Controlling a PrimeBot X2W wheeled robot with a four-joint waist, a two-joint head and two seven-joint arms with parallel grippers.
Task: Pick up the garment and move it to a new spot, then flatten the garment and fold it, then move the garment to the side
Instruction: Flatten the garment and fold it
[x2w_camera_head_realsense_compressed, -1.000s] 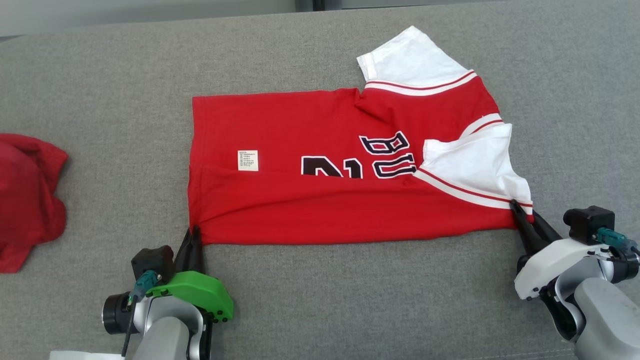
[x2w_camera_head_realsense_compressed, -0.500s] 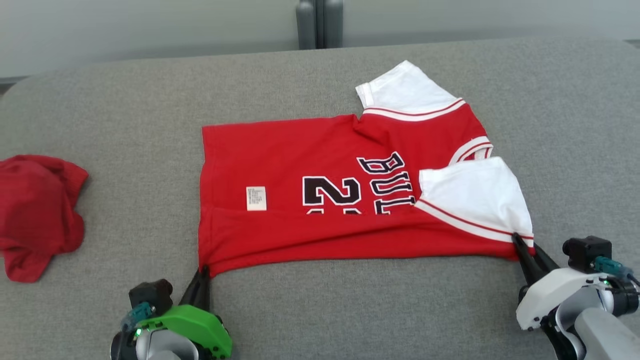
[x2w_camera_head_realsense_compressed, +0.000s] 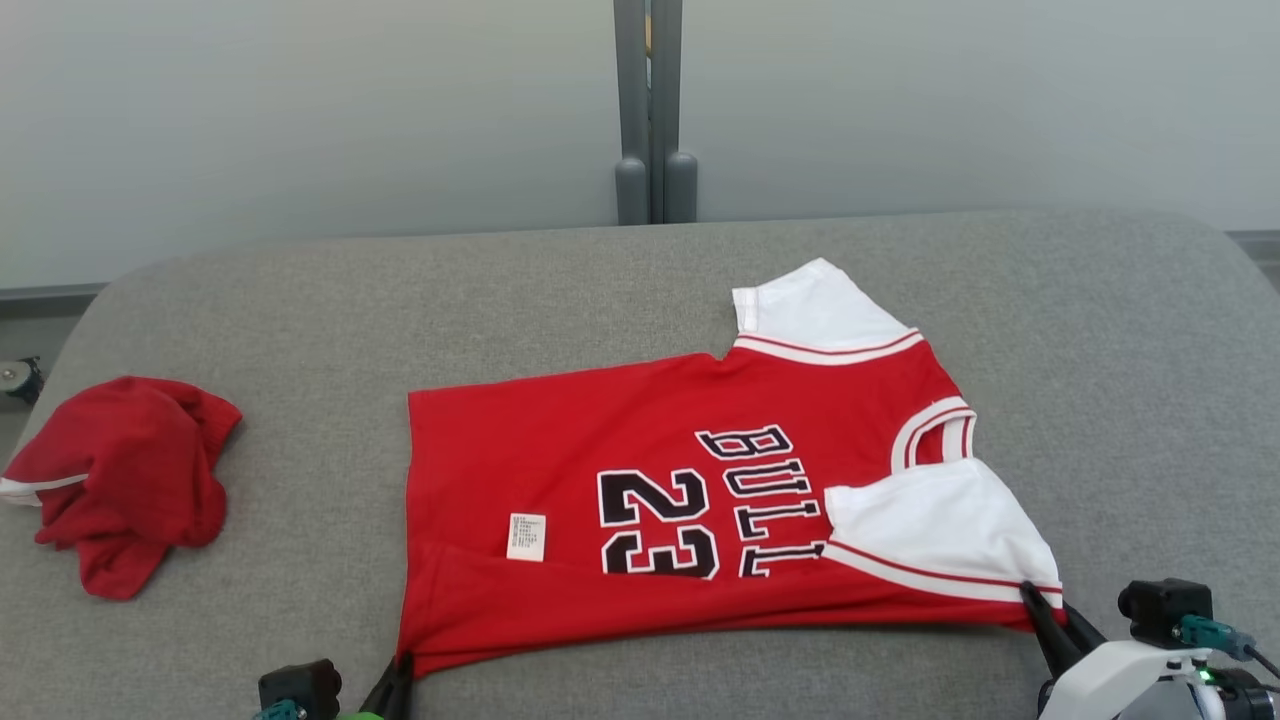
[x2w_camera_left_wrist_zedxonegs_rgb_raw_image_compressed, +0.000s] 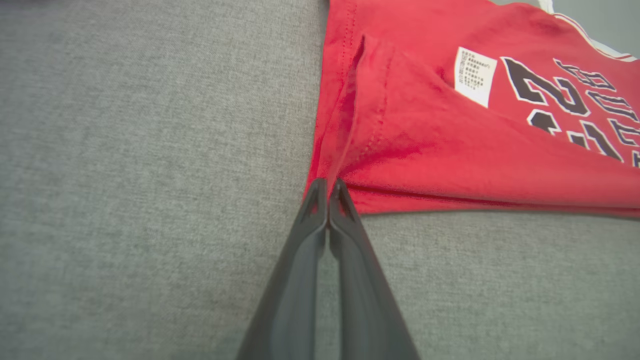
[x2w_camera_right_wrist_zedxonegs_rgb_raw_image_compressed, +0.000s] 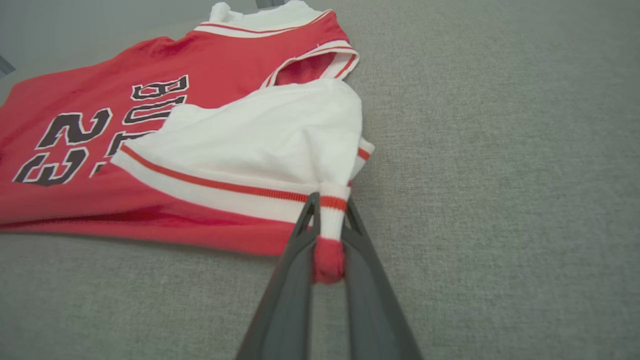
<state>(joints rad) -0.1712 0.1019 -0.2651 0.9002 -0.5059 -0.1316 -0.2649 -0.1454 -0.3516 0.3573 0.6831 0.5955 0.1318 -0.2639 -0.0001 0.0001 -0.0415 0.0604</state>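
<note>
**Plainly held at both near corners: red jersey (x2w_camera_head_realsense_compressed: 600, 450) spread on the grey cushion (x2w_camera_head_realsense_compressed: 300, 310)**

Plenty of bare cushion lies around the jersey. It rests a little right of centre, hem to the left and collar to the right, with the number 23 and the lettering facing up. Beyond its far edge the grey cloth runs open to the cushion's back edge, where a pale wall (x2w_camera_head_realsense_compressed: 300, 120) and a grey post (x2w_camera_head_realsense_compressed: 650, 110) stand. To the right a broad bare stretch reaches the rounded end of the cushion. On the left there is a clear gap between the hem and a crumpled red garment (x2w_camera_head_realsense_compressed: 130, 470) lying near the left end. On the near side there is a narrower strip of cushion.

A band of red along the jersey's near edge is turned over onto the front, beside a white label (x2w_camera_head_realsense_compressed: 526, 536). The near white sleeve (x2w_camera_head_realsense_compressed: 930, 520) lies folded over the chest, and the far sleeve (x2w_camera_head_realsense_compressed: 810, 310) points away.

Low at the near left, the left gripper (x2w_camera_left_wrist_zedxonegs_rgb_raw_image_compressed: 327, 187) points away across the cushion, its fingers pressed together on the near-left hem corner. At the near right, the right gripper (x2w_camera_right_wrist_zedxonegs_rgb_raw_image_compressed: 327, 215) also reaches low and forward, leaning slightly left, with a bunch of red-and-white sleeve trim pinched between its fingers. Its white wrist housing (x2w_camera_head_realsense_compressed: 1110, 670) sits just behind.
</note>
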